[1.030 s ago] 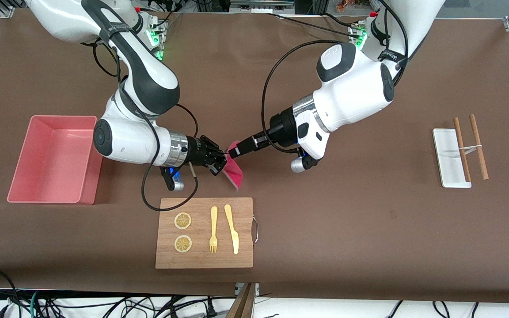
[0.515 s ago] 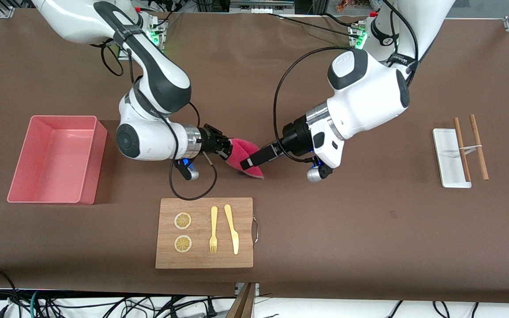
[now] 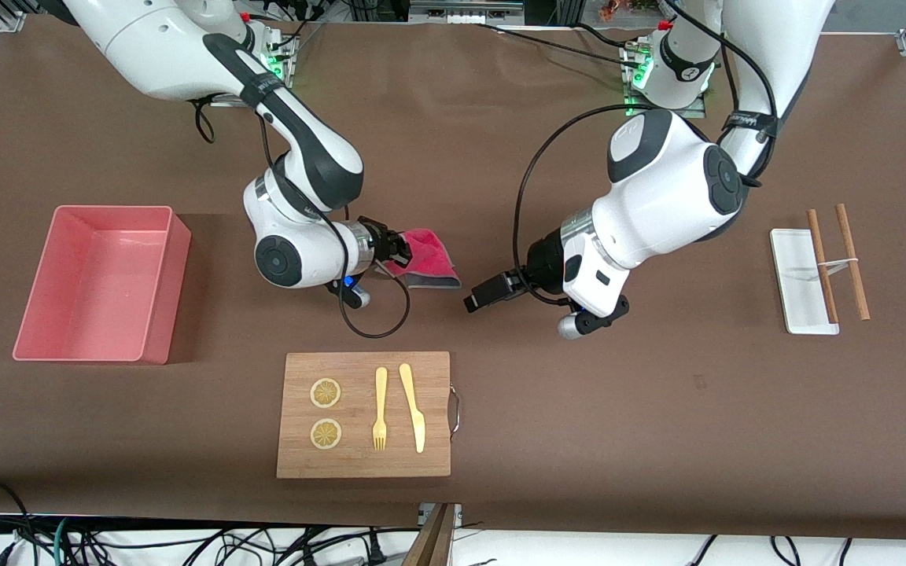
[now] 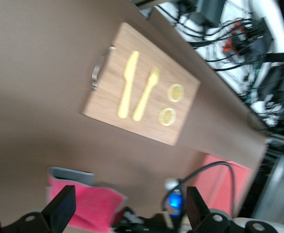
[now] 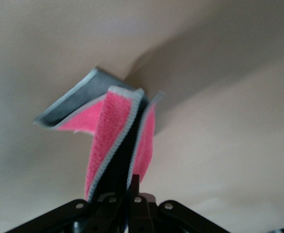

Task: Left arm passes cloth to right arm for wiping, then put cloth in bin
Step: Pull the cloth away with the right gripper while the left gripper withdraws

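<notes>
On the brown bench (image 3: 657, 440), the right gripper (image 3: 399, 253) clamps the cloth (image 3: 425, 255) above mid-bench; the left gripper (image 3: 475, 299) has just let go, fingers spread, so wiping comes next.

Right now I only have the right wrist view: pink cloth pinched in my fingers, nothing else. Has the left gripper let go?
Observer: Yes. In the front view the left gripper is open and clear of the cloth, on the left arm's side of it.
Operator: Is the cloth off the table?
Observer: I cannot tell. The right gripper holds one end; the rest trails toward the left gripper, grey edge lowest.
Operator: Where is the bin?
Observer: The bin sits at the right arm's end of the table, nothing visible inside.
Operator: And the board?
Observer: The wooden board lies nearer the front camera than the cloth.
</notes>
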Robot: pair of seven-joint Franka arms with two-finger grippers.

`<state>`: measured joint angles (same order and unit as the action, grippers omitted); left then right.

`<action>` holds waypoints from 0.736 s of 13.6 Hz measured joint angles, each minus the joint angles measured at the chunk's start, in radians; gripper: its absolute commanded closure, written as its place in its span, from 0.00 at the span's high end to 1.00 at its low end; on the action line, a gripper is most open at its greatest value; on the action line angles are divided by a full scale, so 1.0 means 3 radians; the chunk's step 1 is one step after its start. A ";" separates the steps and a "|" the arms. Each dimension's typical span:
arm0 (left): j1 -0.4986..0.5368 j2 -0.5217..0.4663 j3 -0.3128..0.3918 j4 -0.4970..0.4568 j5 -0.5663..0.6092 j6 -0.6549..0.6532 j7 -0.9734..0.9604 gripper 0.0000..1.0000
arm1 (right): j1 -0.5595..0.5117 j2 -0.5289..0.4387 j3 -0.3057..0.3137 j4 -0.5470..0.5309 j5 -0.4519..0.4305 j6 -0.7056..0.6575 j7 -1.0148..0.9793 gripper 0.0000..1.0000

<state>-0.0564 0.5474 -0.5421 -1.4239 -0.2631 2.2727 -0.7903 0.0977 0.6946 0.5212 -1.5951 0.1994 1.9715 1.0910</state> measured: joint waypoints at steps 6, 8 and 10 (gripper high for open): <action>0.0181 0.0006 0.0005 -0.0013 0.1097 -0.1049 0.0292 1.00 | -0.0058 0.0001 -0.0717 0.0008 -0.0182 -0.0395 -0.1153 0.00; 0.0196 0.0006 0.0005 -0.0018 0.1355 -0.1339 0.0558 1.00 | -0.0081 -0.0016 -0.1019 0.0012 -0.0222 -0.0524 -0.1660 0.00; 0.0194 0.0001 0.0004 -0.0017 0.1451 -0.1624 0.0859 1.00 | -0.0093 -0.0033 -0.1293 0.0021 -0.0240 -0.0604 -0.2154 0.00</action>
<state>0.0019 0.5477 -0.5410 -1.4289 0.1724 1.7857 -0.5327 0.0697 0.6848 0.1333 -1.5889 0.1273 1.7902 0.4448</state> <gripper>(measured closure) 0.000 0.982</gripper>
